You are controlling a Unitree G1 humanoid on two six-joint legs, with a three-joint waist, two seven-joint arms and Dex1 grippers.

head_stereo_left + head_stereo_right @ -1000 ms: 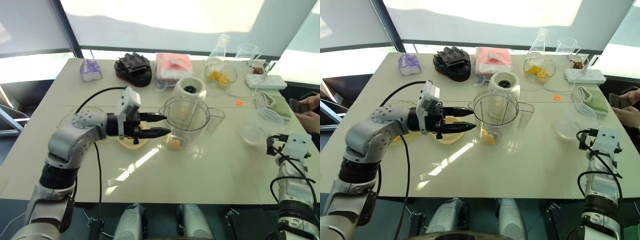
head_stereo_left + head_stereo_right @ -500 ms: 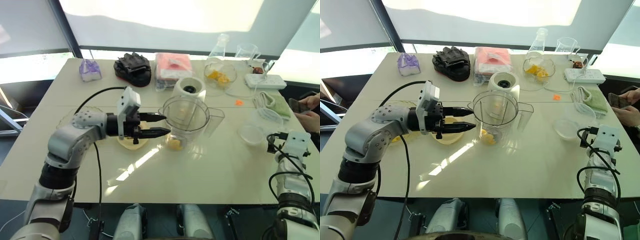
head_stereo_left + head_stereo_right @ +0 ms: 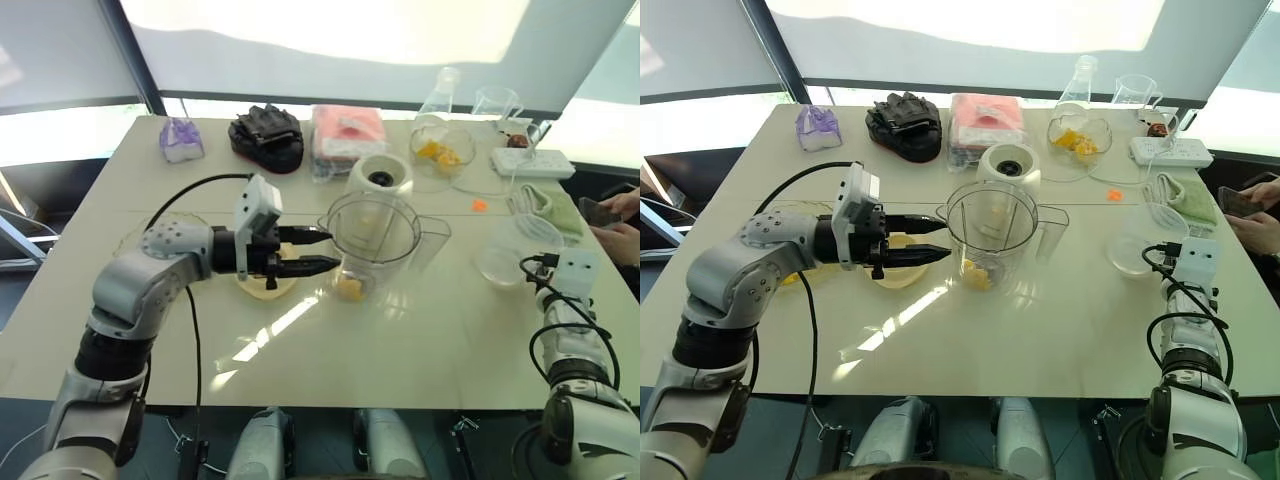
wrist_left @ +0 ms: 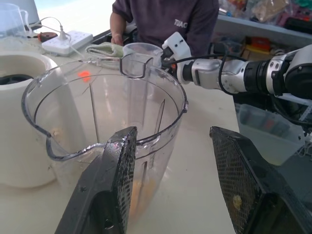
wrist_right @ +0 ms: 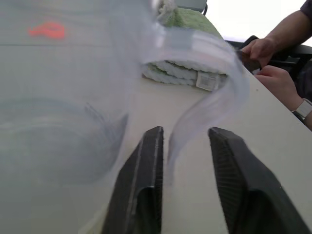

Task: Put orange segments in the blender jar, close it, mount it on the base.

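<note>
The blender jar (image 3: 372, 243) stands upright near the middle of the table (image 3: 430, 350), just in front of the base (image 3: 380, 180), with a few orange segments (image 3: 349, 289) already lying at its bottom. More segments sit in a glass bowl (image 3: 440, 155) well behind and to the right. The left gripper (image 3: 318, 250) is level beside the jar, its fingers parted; in the left wrist view one finger (image 4: 114, 180) lies against the near wall just under the rim, the other stands clear in the air, so nothing is clamped. The right gripper (image 5: 181, 161) sits at the rim of a clear deep container (image 3: 518, 250) on the right side of the table, and its fingers have the thin wall between them with a gap showing (I cannot tell whether they are pinching it or just straddling it). The jar looks light, rigid and smooth-walled, likely to slip under hard pads and to tip if pushed high, so the side handle (image 3: 432, 240) seems the safer hold. The segments look soft, wet and easily squashed.
</note>
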